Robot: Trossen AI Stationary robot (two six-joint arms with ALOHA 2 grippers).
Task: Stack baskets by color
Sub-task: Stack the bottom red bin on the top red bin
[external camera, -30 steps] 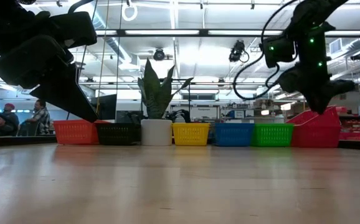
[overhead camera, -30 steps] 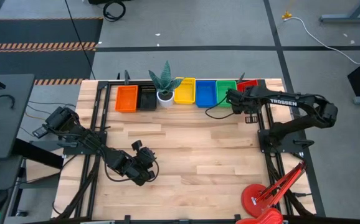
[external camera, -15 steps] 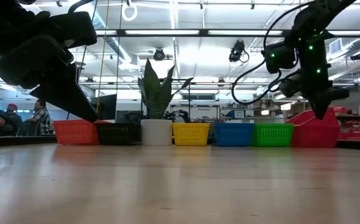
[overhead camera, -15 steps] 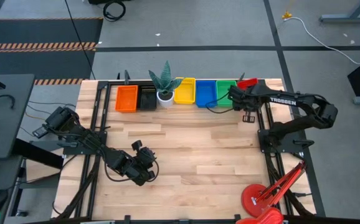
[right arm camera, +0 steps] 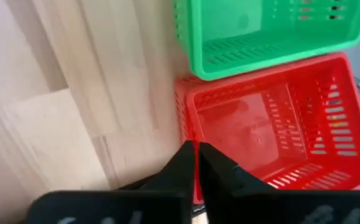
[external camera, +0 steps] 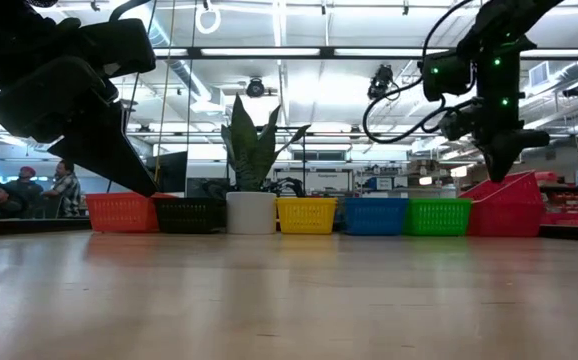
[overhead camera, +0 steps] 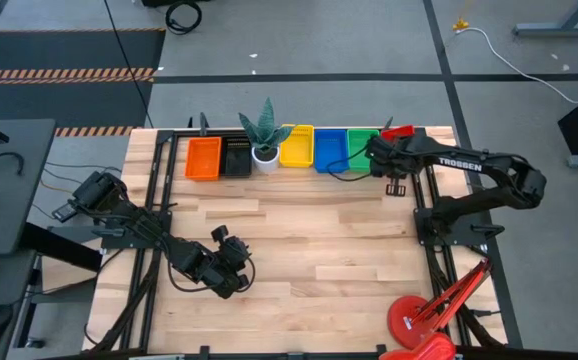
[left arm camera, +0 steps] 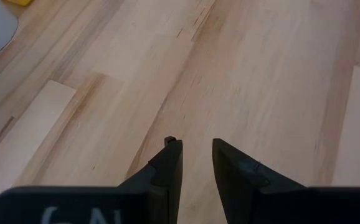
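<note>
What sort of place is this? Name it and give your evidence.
Probably a robotics lab or workshop. Two arms are mounted at a wooden table on a grey floor, the low view shows an open hall with ceiling strip lights, and people sit at desks behind.

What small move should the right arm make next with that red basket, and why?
Probably lift it a little. The right gripper looks shut on the near rim of the red basket, which already tilts in the low view and sits tight against the green basket; rising first would likely clear it.
</note>
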